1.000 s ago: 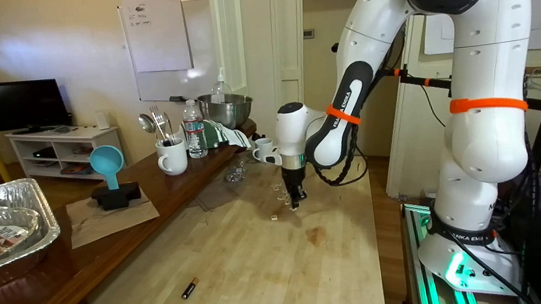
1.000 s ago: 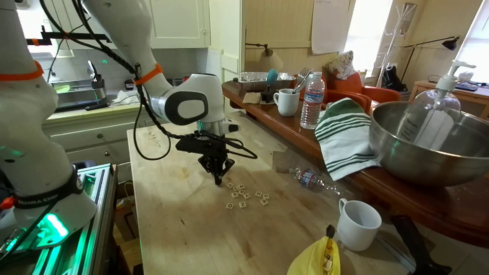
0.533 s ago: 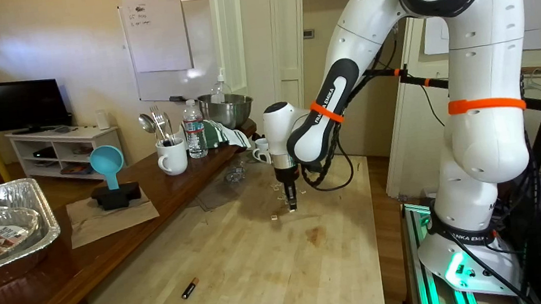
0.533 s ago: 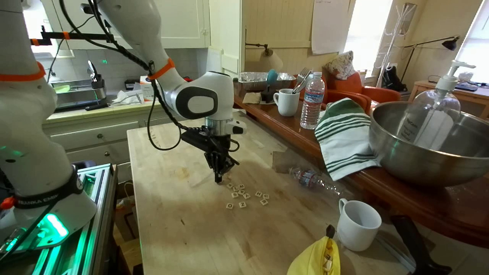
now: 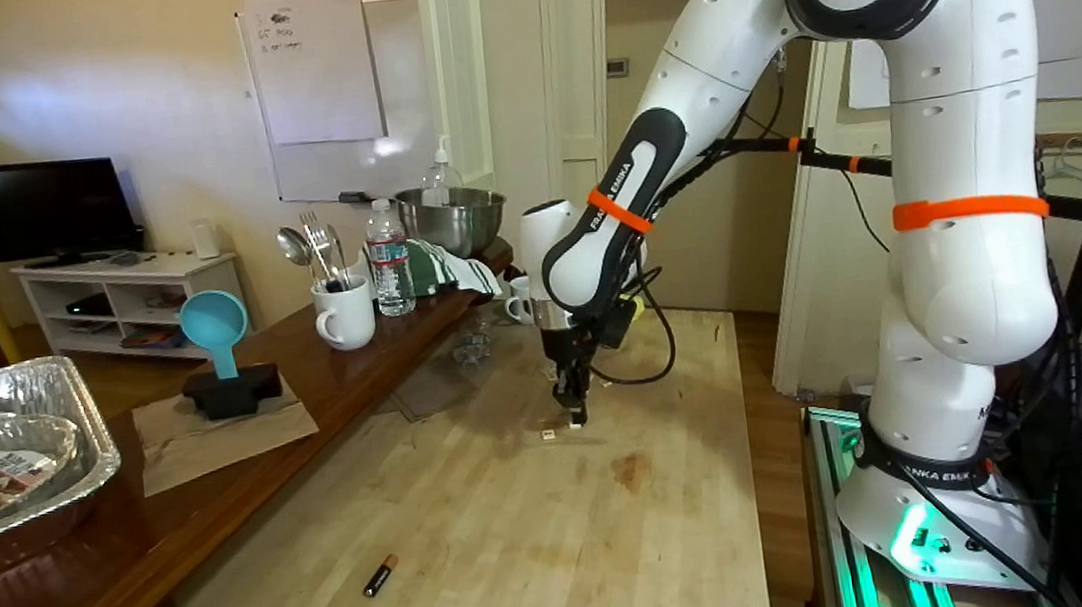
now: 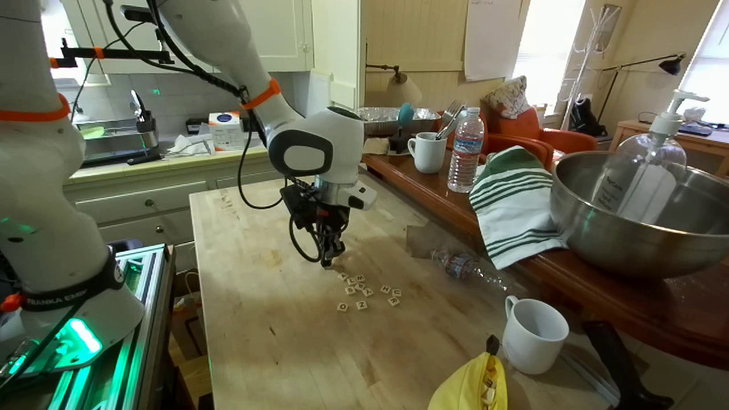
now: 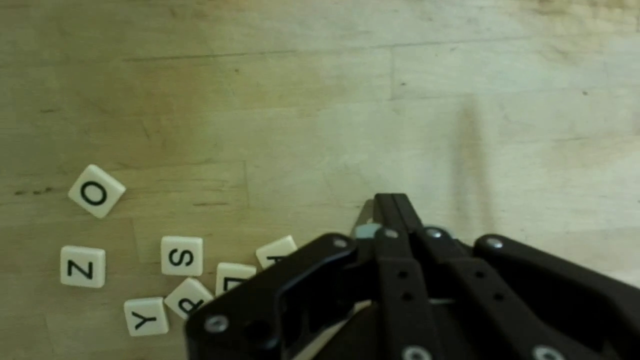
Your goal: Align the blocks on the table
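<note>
Blocks (image 7: 182, 256) with black letters lie on the table (image 7: 310, 135), lower left in the wrist view, where we read O, S, Y and either a Z or a sideways N; others are partly hidden by the gripper (image 7: 391, 196). Its two fingers (image 7: 390, 250) are pressed together with nothing between them. Right beside them in an exterior view we see a small pale piece (image 5: 575, 426), any marking too small to make out. In the lower middle of an exterior view we find an R block (image 6: 393, 301). Along the robot's forearm (image 5: 665, 142), upper right in an exterior view, we read EMIKA above an orange band (image 5: 619, 211). Handwriting on a paper sheet (image 5: 315, 96), upper left, and markings on a battery (image 5: 381, 576), lower left, are too small to read.
</note>
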### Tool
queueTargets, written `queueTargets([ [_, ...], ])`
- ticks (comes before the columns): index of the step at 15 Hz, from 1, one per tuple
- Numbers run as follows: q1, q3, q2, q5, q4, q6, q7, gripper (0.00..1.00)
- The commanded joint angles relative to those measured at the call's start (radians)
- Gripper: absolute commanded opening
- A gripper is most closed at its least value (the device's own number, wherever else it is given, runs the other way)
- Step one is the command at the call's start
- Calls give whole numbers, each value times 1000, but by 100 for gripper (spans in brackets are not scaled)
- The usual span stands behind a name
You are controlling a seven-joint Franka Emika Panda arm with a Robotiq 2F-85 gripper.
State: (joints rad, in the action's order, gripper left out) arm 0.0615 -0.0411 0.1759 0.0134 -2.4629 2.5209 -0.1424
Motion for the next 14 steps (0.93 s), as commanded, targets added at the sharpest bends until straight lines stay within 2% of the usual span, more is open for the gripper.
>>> queueTargets([
  [1,17,19,42,152,28,-33,44,0],
  [4,24,16,9,252,7,-14,69,0],
  [6,22,12,-19,256,-15,-1,58,0],
  [10,14,4,-72,218,-51,14,61,0],
  [14,5,0,-92,97,-71,49,-14,0],
])
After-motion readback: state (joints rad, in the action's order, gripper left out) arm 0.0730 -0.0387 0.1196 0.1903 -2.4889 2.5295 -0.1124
